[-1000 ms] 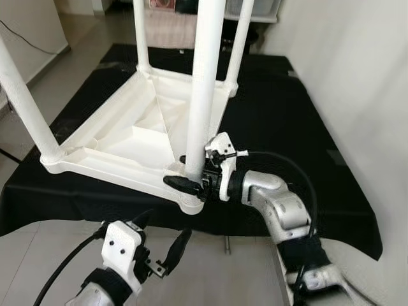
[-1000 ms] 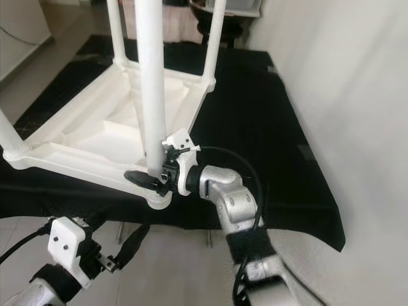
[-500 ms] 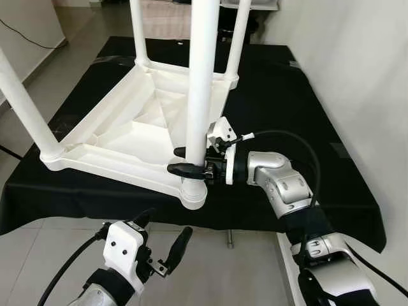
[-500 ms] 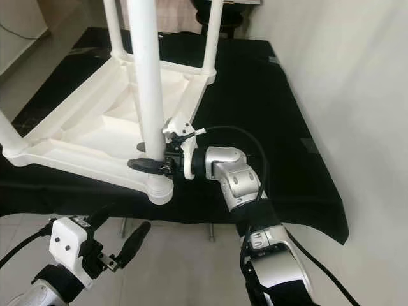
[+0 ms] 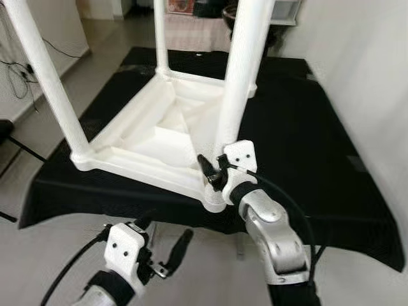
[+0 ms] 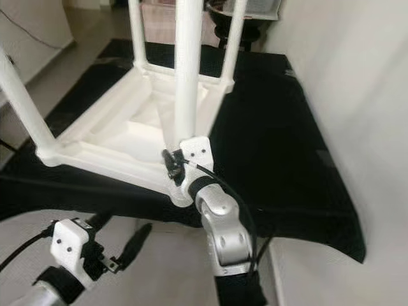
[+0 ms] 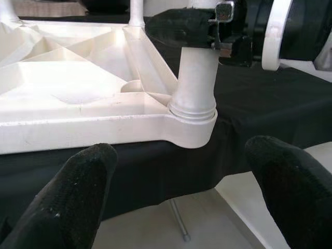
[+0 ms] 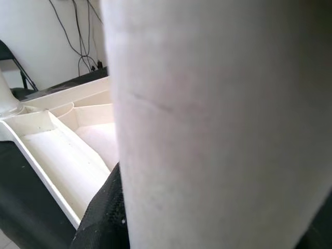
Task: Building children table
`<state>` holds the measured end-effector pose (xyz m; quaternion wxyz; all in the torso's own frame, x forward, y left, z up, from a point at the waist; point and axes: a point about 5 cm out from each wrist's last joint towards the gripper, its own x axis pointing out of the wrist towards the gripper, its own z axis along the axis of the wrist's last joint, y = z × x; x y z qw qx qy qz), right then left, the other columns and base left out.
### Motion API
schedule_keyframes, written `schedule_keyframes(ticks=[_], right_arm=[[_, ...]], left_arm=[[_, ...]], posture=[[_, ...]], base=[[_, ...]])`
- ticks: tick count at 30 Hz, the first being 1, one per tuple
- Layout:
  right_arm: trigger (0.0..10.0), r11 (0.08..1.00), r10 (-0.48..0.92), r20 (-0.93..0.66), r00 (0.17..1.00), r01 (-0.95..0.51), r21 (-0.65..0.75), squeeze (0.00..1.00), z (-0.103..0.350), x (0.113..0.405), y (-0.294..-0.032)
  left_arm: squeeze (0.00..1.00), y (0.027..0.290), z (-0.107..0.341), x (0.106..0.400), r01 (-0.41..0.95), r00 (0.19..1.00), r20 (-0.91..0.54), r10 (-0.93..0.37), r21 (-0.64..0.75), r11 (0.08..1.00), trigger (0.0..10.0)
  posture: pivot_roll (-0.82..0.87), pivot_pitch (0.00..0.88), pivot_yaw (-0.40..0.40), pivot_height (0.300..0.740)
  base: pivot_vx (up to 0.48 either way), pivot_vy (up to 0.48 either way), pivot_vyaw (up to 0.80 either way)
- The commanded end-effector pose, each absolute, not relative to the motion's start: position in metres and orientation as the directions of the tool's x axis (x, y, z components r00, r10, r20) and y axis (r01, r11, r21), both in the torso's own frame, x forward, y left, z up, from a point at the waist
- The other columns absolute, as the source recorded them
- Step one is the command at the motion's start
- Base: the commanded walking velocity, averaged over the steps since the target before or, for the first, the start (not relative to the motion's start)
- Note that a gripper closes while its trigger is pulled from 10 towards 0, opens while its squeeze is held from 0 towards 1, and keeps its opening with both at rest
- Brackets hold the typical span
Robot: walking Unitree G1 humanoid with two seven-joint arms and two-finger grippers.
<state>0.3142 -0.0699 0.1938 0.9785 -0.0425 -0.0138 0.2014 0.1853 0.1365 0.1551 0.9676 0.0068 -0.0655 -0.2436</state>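
A white plastic children's table point(image 5: 159, 131) lies upside down on a black cloth, with its legs standing up. My right gripper point(image 5: 213, 172) is shut on the near leg point(image 5: 239, 83) just above its corner socket point(image 7: 193, 111). In the right wrist view that leg point(image 8: 218, 124) is pressed close, with a black finger point(image 8: 101, 218) beside it. My left gripper point(image 5: 162, 239) hangs open below the cloth's front edge, over the floor. Its fingertips point(image 7: 67, 192) point towards the socket from a short way off, with nothing between them.
The black cloth point(image 5: 306, 127) covers a low platform that has a metal leg point(image 5: 239, 245) underneath. A white wall point(image 5: 370, 76) runs close along the right. Cables point(image 5: 19, 70) and a dark chair part point(image 5: 5, 131) are at the left, beside tiled floor.
The camera has shifted. My right arm has swung from the leg's right side round to its front, and its gripper stays on the leg. My left gripper holds its place below the edge.
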Motion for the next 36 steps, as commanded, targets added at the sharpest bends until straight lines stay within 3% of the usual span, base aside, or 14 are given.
schedule_keyframes(ticks=[1,2,7,8,11,13,14,15,16,22,28,29,36], right_arm=[[0.0,0.903,0.397,-0.119,0.91,-0.411,-0.123,0.0,0.168,0.321,-0.064],[10.0,0.893,0.427,-0.118,0.896,-0.439,-0.102,0.0,0.169,0.325,-0.059],[10.0,0.865,0.496,-0.111,0.861,-0.502,-0.028,0.0,0.171,0.328,-0.052],[10.0,0.84,0.539,-0.093,0.837,-0.542,-0.007,1.0,0.174,0.329,-0.05],[10.0,0.801,0.596,-0.059,0.801,-0.598,-0.015,1.0,0.182,0.33,-0.049],[10.0,0.689,0.72,-0.027,0.693,-0.719,-0.088,0.98,0.197,0.335,-0.055],[10.0,0.638,0.762,-0.034,0.647,-0.758,-0.136,0.17,0.203,0.337,-0.059],[10.0,0.638,0.762,-0.034,0.647,-0.758,-0.136,0.17,0.203,0.337,-0.059],[10.0,0.608,0.781,-0.048,0.623,-0.775,-0.172,0.0,0.206,0.341,-0.063],[10.0,0.403,0.88,-0.15,0.45,-0.877,-0.263,0.0,0.216,0.354,-0.073],[10.0,0.344,0.911,-0.142,0.386,-0.905,-0.251,0.0,0.225,0.358,-0.073],[0.0,0.271,0.951,-0.096,0.294,-0.942,-0.199,0.0,0.236,0.358,-0.071],[0.0,0.224,0.968,-0.076,0.241,-0.957,-0.186,0.0,0.237,0.355,-0.075]], left_arm=[[0.0,0.137,0.15,0.187,0.48,0.87,0.103,-0.483,0.054,0.876,10.0],[0.0,0.137,0.15,0.187,0.479,0.87,0.103,-0.482,0.057,0.876,10.0],[0.0,0.137,0.15,0.186,0.468,0.875,0.106,-0.472,0.061,0.881,10.0],[0.0,0.137,0.15,0.186,0.463,0.878,0.108,-0.467,0.061,0.884,10.0],[0.0,0.137,0.15,0.186,0.46,0.879,0.109,-0.464,0.061,0.886,10.0],[0.0,0.136,0.151,0.185,0.461,0.878,0.11,-0.465,0.061,0.885,10.0],[0.0,0.136,0.151,0.185,0.463,0.877,0.111,-0.467,0.06,0.884,10.0],[0.0,0.136,0.151,0.185,0.463,0.877,0.111,-0.467,0.06,0.884,10.0],[0.0,0.136,0.152,0.185,0.464,0.877,0.112,-0.468,0.06,0.884,10.0],[0.0,0.133,0.153,0.182,0.462,0.877,0.115,-0.466,0.058,0.885,10.0],[0.0,0.131,0.154,0.182,0.464,0.876,0.118,-0.468,0.056,0.884,10.0],[0.0,0.13,0.154,0.18,0.461,0.877,0.122,-0.465,0.054,0.886,10.0],[0.0,0.13,0.155,0.18,0.459,0.878,0.124,-0.462,0.051,0.887,10.0]], posture=[[0.03,0.141,-0.098,0.74],[0.03,0.134,-0.104,0.74],[0.03,0.134,-0.104,0.74],[0.04,0.133,-0.106,0.74],[0.04,0.132,-0.107,0.74],[0.04,0.145,-0.104,0.74],[0.04,0.146,-0.104,0.74],[0.04,0.146,-0.104,0.74],[0.04,0.152,-0.102,0.74],[0.04,0.178,-0.111,0.74],[0.04,0.184,-0.124,0.74],[0.03,0.193,-0.127,0.74],[0.02,0.199,-0.119,0.74]], base=[[0.0,0.0,0.0],[0.0,0.0,0.0],[0.0,0.0,0.0],[0.0,0.0,0.0],[0.0,0.0,0.0],[0.0,0.0,0.0],[0.0,0.0,0.0],[0.0,0.0,0.0],[0.0,0.0,0.0],[0.0,0.0,0.0],[0.0,0.0,0.0],[0.0,0.0,0.0],[0.0,0.0,0.0]])
